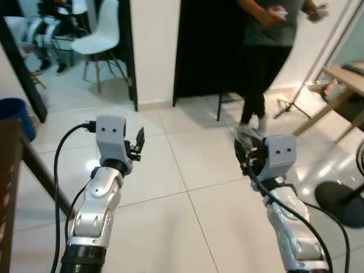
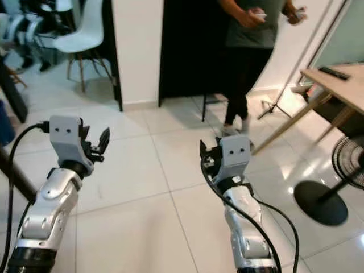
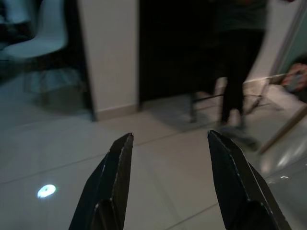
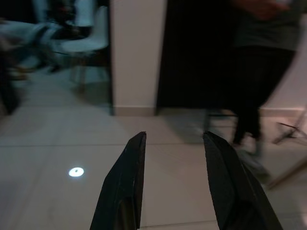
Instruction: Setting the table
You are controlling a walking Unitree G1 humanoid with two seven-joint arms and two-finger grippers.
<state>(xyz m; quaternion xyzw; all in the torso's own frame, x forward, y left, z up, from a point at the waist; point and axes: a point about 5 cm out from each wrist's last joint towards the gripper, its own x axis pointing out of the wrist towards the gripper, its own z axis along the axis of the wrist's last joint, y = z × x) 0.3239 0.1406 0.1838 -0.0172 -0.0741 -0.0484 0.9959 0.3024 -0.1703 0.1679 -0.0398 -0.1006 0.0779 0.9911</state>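
Two silver arms reach out over the white tiled floor (image 1: 170,170), both raised to about the same height and holding nothing. The left gripper (image 3: 168,177) has its jaws released, the two black fingers (image 3: 112,182) spread with bare tile showing between them. The right gripper (image 4: 172,177) is likewise parted and empty.

Ahead of both arms, a white wall pillar (image 1: 153,51) stands as the middle marker of the room. Just right of the pillar is a dark doorway (image 1: 207,45), and in front of it a person (image 1: 270,51) in a grey top and black trousers stands, hands held up with a small light object I cannot make out. Left of the pillar, beyond an opening, sits a white moulded chair (image 1: 102,34) on slim legs.

Far right of the pillar, a wooden table (image 2: 335,85) on angled legs shows its corner, with a dark flat item on top. Near it on the floor stands a black fan (image 2: 350,165) on a round base. A blue bin (image 1: 14,114) sits well left of the pillar.
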